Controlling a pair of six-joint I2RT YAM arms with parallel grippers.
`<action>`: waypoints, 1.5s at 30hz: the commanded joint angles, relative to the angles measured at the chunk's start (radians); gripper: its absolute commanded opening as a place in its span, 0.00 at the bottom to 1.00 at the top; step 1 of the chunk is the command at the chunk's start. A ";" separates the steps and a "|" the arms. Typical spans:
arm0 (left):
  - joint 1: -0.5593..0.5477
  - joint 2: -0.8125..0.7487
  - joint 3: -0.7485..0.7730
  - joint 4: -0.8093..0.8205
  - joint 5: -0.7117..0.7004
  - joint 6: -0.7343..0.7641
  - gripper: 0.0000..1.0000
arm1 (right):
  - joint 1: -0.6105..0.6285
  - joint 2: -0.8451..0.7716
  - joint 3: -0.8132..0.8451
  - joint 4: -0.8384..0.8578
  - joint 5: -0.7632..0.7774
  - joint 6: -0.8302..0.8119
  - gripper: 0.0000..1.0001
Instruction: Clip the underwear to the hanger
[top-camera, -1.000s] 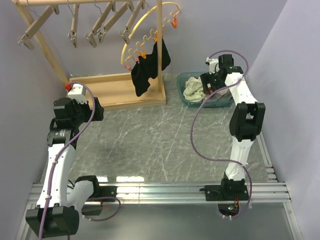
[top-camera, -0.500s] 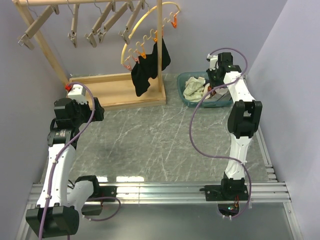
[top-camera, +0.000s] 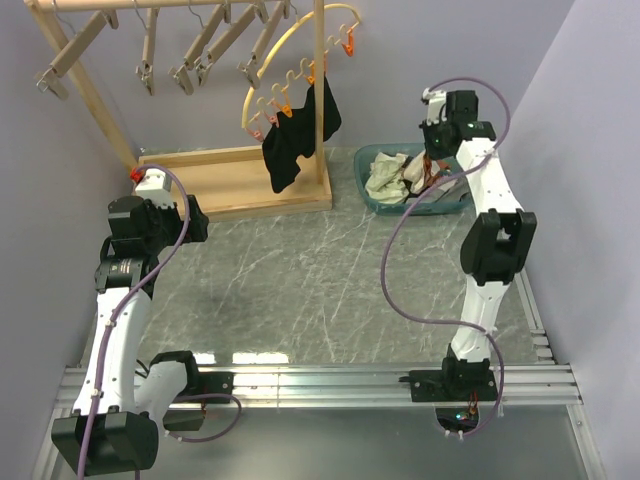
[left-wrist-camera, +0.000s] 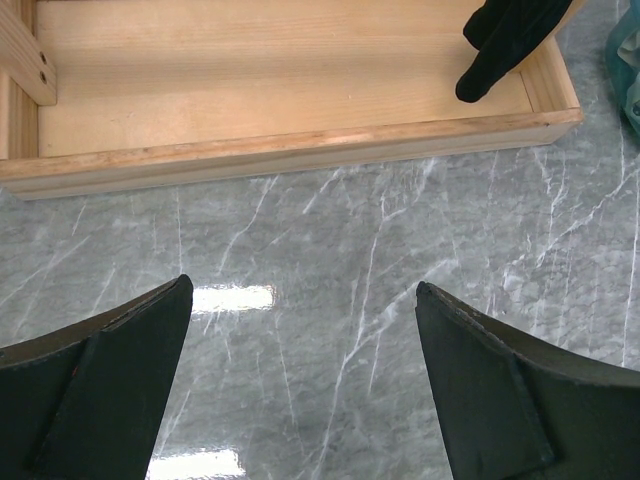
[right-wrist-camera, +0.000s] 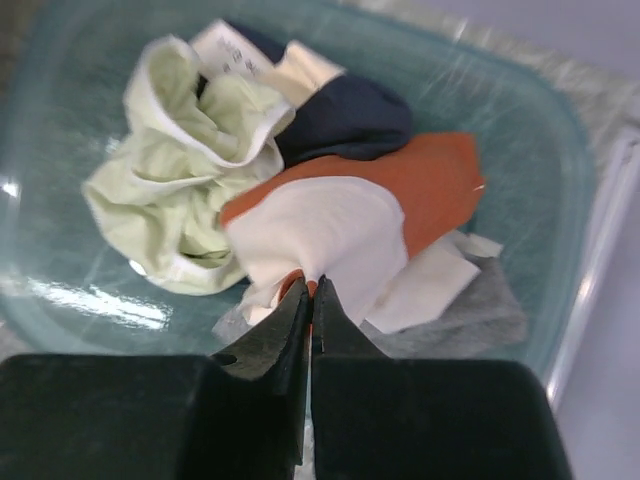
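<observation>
The underwear (right-wrist-camera: 425, 185), rust-orange with an off-white part, lies half-lifted over the other clothes in the teal bin (right-wrist-camera: 545, 150). My right gripper (right-wrist-camera: 312, 284) is shut on a fold of its white and orange fabric. From above, the right gripper (top-camera: 425, 165) hangs over the bin (top-camera: 412, 207) at the back right. Several wooden hangers (top-camera: 205, 45) with metal clips hang from the rail at the back left. My left gripper (left-wrist-camera: 300, 300) is open over bare marble, nothing between its fingers; it sits at the left (top-camera: 192, 222), near the rack's base.
A black garment (top-camera: 298, 135) hangs from a yellow hoop (top-camera: 290, 45) with orange pegs on the rack's post. The wooden rack base (left-wrist-camera: 280, 90) lies just ahead of the left gripper. Pale green (right-wrist-camera: 185, 175), navy and grey clothes share the bin.
My right gripper has closed on the underwear's fabric in the bin and the wrist has risen slightly, pulling the cloth up. The left arm has not moved.
</observation>
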 joint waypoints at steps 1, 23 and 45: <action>-0.001 -0.013 0.031 0.035 0.012 -0.023 0.99 | -0.006 -0.162 0.027 0.040 -0.023 0.016 0.00; 0.000 -0.018 0.036 -0.016 0.195 0.088 0.99 | 0.023 -0.472 -0.084 -0.014 -0.153 0.048 0.00; -0.015 -0.082 -0.118 -0.094 0.636 0.374 0.97 | 0.399 -0.506 -0.820 0.221 -0.356 0.295 0.00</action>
